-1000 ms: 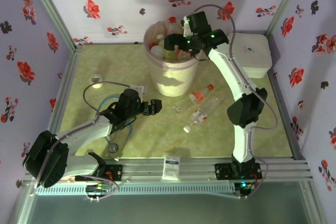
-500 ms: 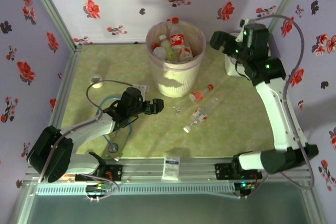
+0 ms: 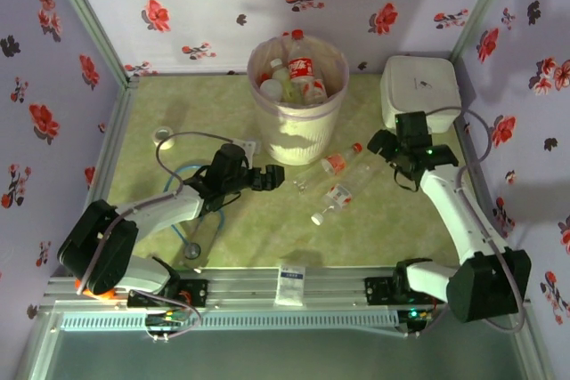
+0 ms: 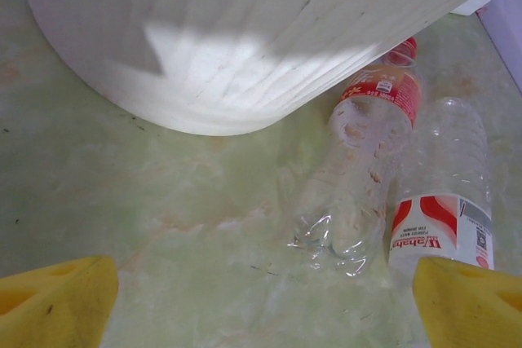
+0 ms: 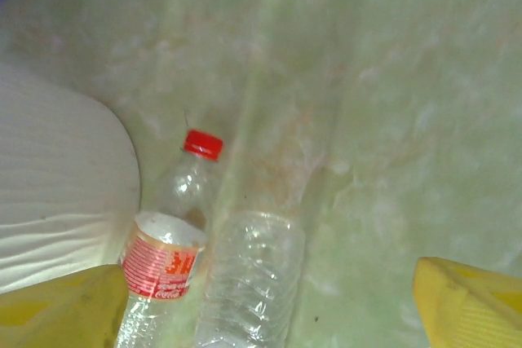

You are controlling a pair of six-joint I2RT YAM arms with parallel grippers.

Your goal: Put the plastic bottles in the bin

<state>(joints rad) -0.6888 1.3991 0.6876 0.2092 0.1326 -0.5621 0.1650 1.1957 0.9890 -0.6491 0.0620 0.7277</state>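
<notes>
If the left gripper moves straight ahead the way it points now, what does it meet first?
Probably the bottom end of the clear plastic bottle with the red cap, lying beside the cream-white ribbed bin. The left gripper is open and aims at it; depth is unclear.

The bin [image 3: 297, 104] is hogging the back middle, with the red-capped bottle [image 3: 334, 164] and white-capped bottle [image 3: 343, 191] lying side by side right in front of it. Bare table [image 3: 267, 238] is sitting open between them and the left gripper [image 3: 267, 178], and more is opening toward the right gripper [image 3: 385, 144]. The box [image 3: 420, 91] is blocking the back right corner, and a cable [image 3: 191, 220] is cluttering the left.
</notes>
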